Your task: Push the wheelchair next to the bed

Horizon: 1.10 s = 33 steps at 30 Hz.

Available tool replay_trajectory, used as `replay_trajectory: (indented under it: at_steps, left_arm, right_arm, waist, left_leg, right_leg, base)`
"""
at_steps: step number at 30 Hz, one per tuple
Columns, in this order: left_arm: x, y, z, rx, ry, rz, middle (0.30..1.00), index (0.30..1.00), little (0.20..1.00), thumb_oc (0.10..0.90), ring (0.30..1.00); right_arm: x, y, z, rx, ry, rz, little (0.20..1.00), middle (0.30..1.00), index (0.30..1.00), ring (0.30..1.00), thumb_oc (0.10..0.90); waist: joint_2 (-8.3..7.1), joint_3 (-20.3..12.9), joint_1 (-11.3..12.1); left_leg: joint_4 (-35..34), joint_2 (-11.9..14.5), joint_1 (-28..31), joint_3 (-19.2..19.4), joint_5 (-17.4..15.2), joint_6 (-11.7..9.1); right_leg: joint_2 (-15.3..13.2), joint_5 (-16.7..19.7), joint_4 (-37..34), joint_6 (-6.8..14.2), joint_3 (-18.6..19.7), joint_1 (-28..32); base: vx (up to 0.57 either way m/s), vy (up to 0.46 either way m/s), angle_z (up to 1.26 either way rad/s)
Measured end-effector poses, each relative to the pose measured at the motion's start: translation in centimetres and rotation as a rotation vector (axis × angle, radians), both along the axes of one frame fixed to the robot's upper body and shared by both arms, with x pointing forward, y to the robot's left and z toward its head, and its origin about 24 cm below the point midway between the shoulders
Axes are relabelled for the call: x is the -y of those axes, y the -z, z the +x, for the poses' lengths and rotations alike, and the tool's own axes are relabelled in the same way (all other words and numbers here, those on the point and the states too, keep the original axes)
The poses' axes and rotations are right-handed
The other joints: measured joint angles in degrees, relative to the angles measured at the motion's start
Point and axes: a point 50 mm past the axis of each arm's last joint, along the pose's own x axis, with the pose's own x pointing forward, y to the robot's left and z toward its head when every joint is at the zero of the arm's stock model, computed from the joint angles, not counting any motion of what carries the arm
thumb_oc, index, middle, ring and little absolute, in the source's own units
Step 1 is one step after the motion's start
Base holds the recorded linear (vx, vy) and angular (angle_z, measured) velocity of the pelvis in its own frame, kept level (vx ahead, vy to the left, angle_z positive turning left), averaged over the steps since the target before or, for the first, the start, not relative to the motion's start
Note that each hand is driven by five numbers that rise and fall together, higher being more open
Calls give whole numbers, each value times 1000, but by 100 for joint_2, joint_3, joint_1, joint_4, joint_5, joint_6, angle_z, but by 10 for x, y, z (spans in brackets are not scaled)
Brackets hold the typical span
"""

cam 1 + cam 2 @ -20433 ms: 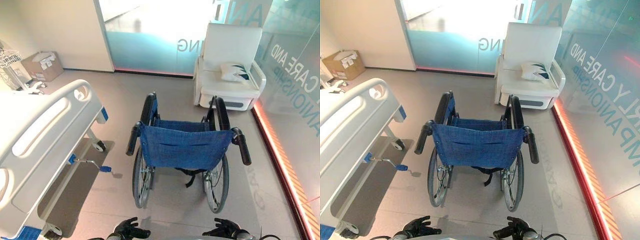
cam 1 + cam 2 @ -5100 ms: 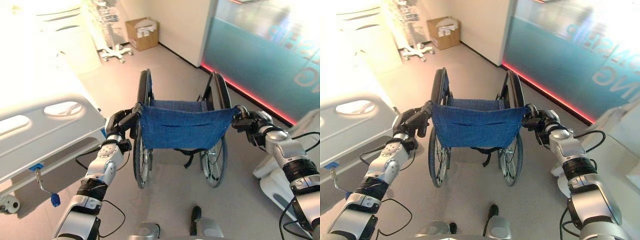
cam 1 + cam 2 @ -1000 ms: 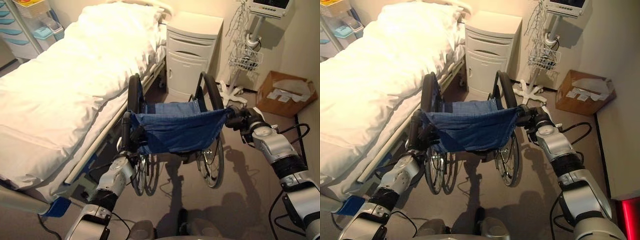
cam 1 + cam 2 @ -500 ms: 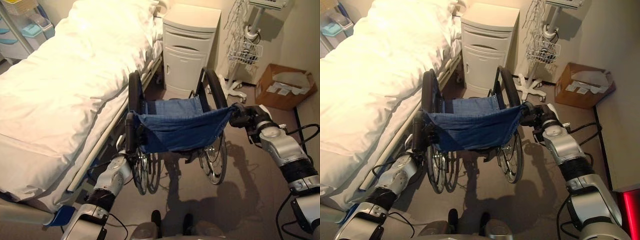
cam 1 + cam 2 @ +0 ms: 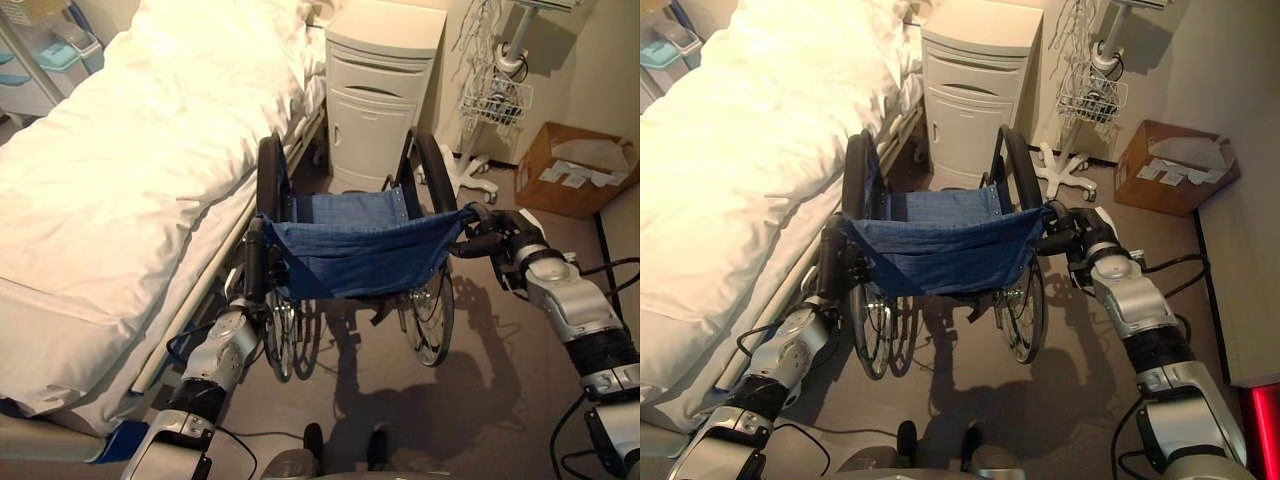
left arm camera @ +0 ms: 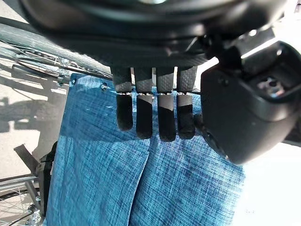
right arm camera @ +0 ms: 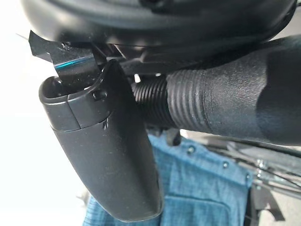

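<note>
The wheelchair (image 5: 355, 255) has a blue cloth back, black armrests and black push handles. It stands close alongside the white-covered bed (image 5: 120, 170), facing the head end, its left wheel by the bed frame. My left hand (image 5: 243, 305) is shut beside the left push handle; its fingers (image 6: 150, 108) curl down over the blue cloth. My right hand (image 5: 510, 235) is shut on the right push handle, whose ribbed black grip (image 7: 221, 108) lies under the thumb (image 7: 103, 150).
A white bedside cabinet (image 5: 385, 80) stands just ahead of the wheelchair. A wheeled stand with a wire basket (image 5: 495, 100) and a cardboard box (image 5: 580, 165) are at the front right by the wall. A cart with blue drawers (image 5: 40, 60) is beyond the bed.
The wheelchair has rolled from near the white armchair to the side of the bed, and the camera has followed. Both hands have closed, the right one on its push handle.
</note>
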Motion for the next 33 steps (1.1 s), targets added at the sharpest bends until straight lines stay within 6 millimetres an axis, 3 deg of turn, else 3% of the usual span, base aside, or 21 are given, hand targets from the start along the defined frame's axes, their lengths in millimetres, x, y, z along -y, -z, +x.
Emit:
replay_trajectory:
  at_steps: [12,16,22,24,26,29,33]
  left_arm:
    - [-1,3,-4,-14,-15,4,900,900,900,800,900]
    - [-1,4,-14,-9,-27,46,900,900,900,800,900]
    - [-10,2,-24,-5,-10,100,900,900,900,800,900]
    - [-14,-2,-26,11,4,109,900,900,900,800,900]
    - [-22,-9,-27,40,-18,108,900,900,900,800,900]
    - [-54,-32,-26,107,-109,156,900,900,900,800,900]
    - [-80,-48,-29,140,-181,212,900,900,900,800,900]
  right_arm:
    - [3,5,-4,0,64,91,900,900,900,900,800]
    - [6,6,-11,12,83,128,900,900,900,900,800]
    - [16,3,-16,-12,54,63,900,900,900,900,800]
    - [30,0,-20,-42,42,2,900,900,900,900,800]
    - [38,-1,-22,-64,51,-10,900,900,900,900,800]
    - [48,0,-24,-83,80,-21,900,900,900,900,800]
    - [59,2,-30,-85,128,-7,900,900,900,900,800]
  waist:
    - [-1,1,21]
    - [-4,2,46]
    - [-11,6,103]
    - [-25,13,231]
    - [-46,26,287]
    - [-123,67,397]
    - [-136,74,511]
  left_leg:
    - [-81,3,131,3,7,-7]
    - [-101,3,133,-8,7,-7]
    - [-114,4,139,-11,7,-6]
    - [-114,0,137,-14,6,-7]
    - [-114,-6,128,-14,7,-7]
    - [-114,-19,132,-29,7,-7]
    - [-114,-74,124,-34,1,1]
  right_leg:
    - [0,-8,0,-2,-1,90]
    - [1,-11,0,-4,-6,89]
    - [-6,-21,0,11,-8,92]
    - [-16,-27,0,21,-14,98]
    - [-23,-39,0,37,-13,106]
    - [-34,-46,0,50,-9,123]
    - [-84,-41,0,98,-6,122]
  base:
    - [0,0,0]
    - [0,0,0]
    - [-1,-5,0]
    - [0,-30,7]
    - [-3,-19,12]
    - [-2,-5,5]
    - [-3,0,1]
